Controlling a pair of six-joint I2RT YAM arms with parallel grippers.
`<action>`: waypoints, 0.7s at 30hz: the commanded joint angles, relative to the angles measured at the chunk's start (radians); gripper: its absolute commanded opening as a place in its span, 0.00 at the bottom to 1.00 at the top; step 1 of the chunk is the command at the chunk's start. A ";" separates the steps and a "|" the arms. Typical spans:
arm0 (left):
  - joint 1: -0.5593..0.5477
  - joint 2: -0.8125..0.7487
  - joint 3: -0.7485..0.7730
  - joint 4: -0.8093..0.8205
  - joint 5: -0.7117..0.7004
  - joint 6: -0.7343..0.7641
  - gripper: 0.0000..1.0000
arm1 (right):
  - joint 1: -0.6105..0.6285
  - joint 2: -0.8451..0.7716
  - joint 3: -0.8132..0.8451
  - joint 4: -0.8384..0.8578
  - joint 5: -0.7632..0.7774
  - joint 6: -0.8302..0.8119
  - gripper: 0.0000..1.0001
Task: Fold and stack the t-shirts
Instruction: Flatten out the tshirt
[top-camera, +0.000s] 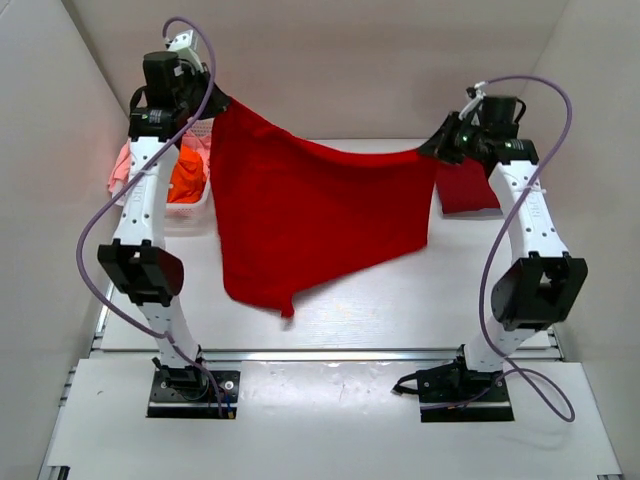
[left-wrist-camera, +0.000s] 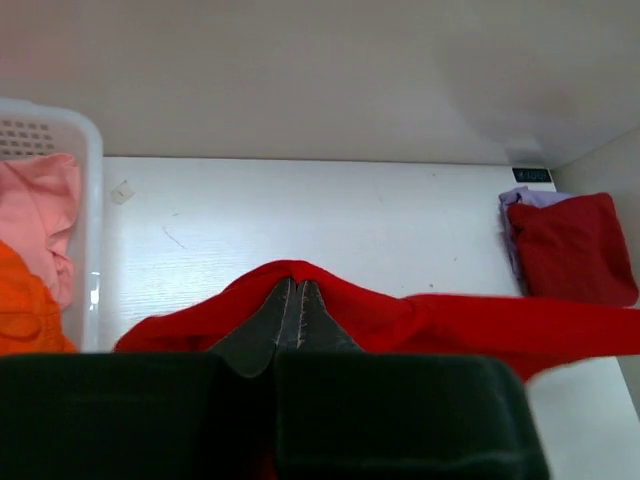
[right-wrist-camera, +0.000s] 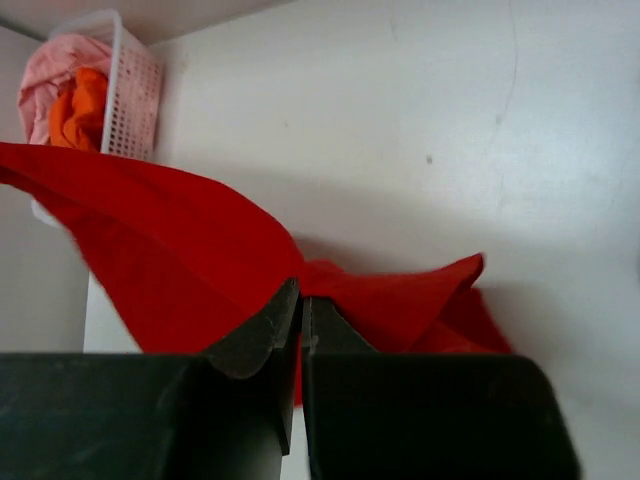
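Observation:
A red t-shirt (top-camera: 310, 215) hangs spread in the air between my two grippers, its lower edge drooping toward the table. My left gripper (top-camera: 213, 100) is shut on its upper left corner; in the left wrist view the fingers (left-wrist-camera: 296, 290) pinch a ridge of red cloth (left-wrist-camera: 400, 320). My right gripper (top-camera: 437, 148) is shut on its upper right corner; the right wrist view shows the pinch (right-wrist-camera: 300, 292) and the red cloth (right-wrist-camera: 170, 240). A folded red t-shirt (top-camera: 466, 186) lies at the back right, on a lilac one (left-wrist-camera: 530, 197).
A white basket (top-camera: 190, 205) at the back left holds pink (top-camera: 122, 165) and orange (top-camera: 186, 172) shirts; it also shows in the left wrist view (left-wrist-camera: 88, 190) and the right wrist view (right-wrist-camera: 135, 90). White walls enclose the table on three sides.

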 joint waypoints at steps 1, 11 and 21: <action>0.058 -0.165 0.089 0.084 0.076 -0.030 0.00 | 0.034 -0.031 0.229 0.020 0.042 -0.034 0.00; -0.065 -0.543 -0.499 0.113 0.068 -0.004 0.00 | -0.035 -0.175 -0.158 0.121 -0.048 -0.022 0.00; -0.111 -1.021 -1.535 0.033 -0.013 -0.038 0.00 | 0.005 -0.398 -0.860 0.098 0.062 0.000 0.24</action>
